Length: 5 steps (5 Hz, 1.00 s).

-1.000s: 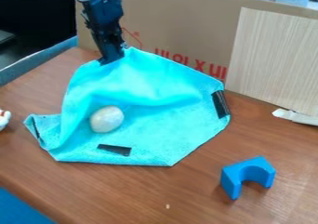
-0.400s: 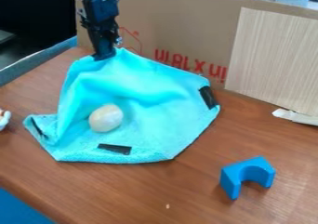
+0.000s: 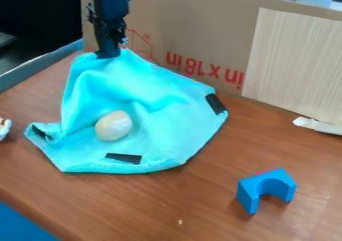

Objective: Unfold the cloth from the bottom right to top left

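Note:
My black gripper [image 3: 109, 53] hangs at the upper left, shut on the top edge of the cyan cloth [image 3: 157, 127] and holding that part raised off the table. From there the cloth drapes down toward the front in soft folds, with black patches at its right edge and near its bottom edge. Its left corner is bent over in a small fold. A whitish, egg-like object [image 3: 114, 125] rests on the cloth left of its middle.
On the brown table [image 3: 220, 150], a blue arch-shaped block [image 3: 266, 189] stands at the lower right. A cardboard wall [image 3: 194, 30] and a light wooden board [image 3: 294, 65] rise behind. A white object [image 3: 5, 128] lies at the left edge.
My gripper has moved slightly left and up with the held cloth. The cloth's right edge has drawn inward to the left, and the whitish object has shifted very slightly.

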### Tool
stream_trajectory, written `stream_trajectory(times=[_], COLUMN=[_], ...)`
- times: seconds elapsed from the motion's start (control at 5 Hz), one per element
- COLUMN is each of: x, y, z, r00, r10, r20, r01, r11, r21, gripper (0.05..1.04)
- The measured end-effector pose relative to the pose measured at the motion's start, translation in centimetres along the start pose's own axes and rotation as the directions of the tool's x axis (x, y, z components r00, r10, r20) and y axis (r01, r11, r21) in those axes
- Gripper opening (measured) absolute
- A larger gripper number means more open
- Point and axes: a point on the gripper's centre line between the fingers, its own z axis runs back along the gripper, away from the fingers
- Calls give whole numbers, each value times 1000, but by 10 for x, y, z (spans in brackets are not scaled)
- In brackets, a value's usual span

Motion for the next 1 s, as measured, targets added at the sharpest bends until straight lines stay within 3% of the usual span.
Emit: stream_trajectory(times=[0.8,1.0], x=[25,30], y=[21,24], z=[-9,-13], r00=[993,985], r10=[-116,-172], r20=[-30,-14], r01=[116,171], r11=[993,985], r21=[-16,-12], gripper=[51,51])
